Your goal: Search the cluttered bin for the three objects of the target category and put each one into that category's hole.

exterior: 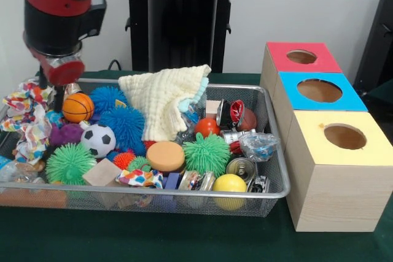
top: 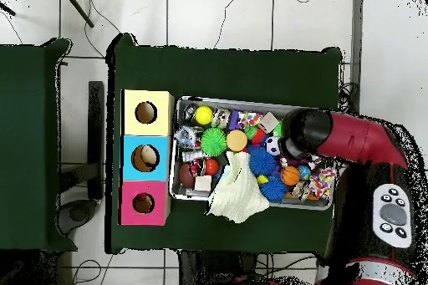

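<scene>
Wire-mesh bin (exterior: pixel 277 151) sits mid-table, packed full; three hole-topped boxes stand just beside it: red (exterior: pixel 301 57), blue (exterior: pixel 319 90), yellow (exterior: pixel 344 137).

The task sentence does not name the target category, so we judge from the contents. Balls are the likeliest set: a small basketball (exterior: pixel 78 107) at the end under the arm, a soccer ball (exterior: pixel 98 139) just in front of it, a smooth yellow ball (exterior: pixel 229 183) by the near rim.

Handling, as we judge it:
- Basketball: orange with black seams, light, firm, pebbled skin should give some grip. Take it across the widest part.
- Soccer ball: white with black patches, glossy, likely slippery. It is wedged among spiky rubber balls (exterior: pixel 126 124) (soft, they will yield).
- Yellow ball: plain, round, apt to roll against the cans (exterior: pixel 241 169).

A cream cloth (exterior: pixel 164 99) drapes over the far rim and may hide more.

Gripper (exterior: pixel 61 72) hangs over the bin's end, just left of the basketball. It is parted; nothing shows held.
</scene>
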Available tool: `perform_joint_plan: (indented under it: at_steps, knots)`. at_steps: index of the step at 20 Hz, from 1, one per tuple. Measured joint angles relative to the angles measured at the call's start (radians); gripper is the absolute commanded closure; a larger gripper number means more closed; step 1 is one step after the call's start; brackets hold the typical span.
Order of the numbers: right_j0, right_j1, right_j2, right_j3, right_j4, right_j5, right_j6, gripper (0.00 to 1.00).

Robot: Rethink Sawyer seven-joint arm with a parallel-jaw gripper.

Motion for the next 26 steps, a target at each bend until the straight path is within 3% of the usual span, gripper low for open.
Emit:
perform_joint_plan:
  at_steps: [11,15,26]
  knots:
    - [-0.202,0.134,0.151,-0.075,-0.140,-0.150,-0.206,0.00]
    - [-0.233,0.168,0.184,-0.075,-0.166,-0.182,-0.241,0.00]
    - [-0.286,0.158,0.287,-0.075,-0.168,-0.186,-0.252,0.00]
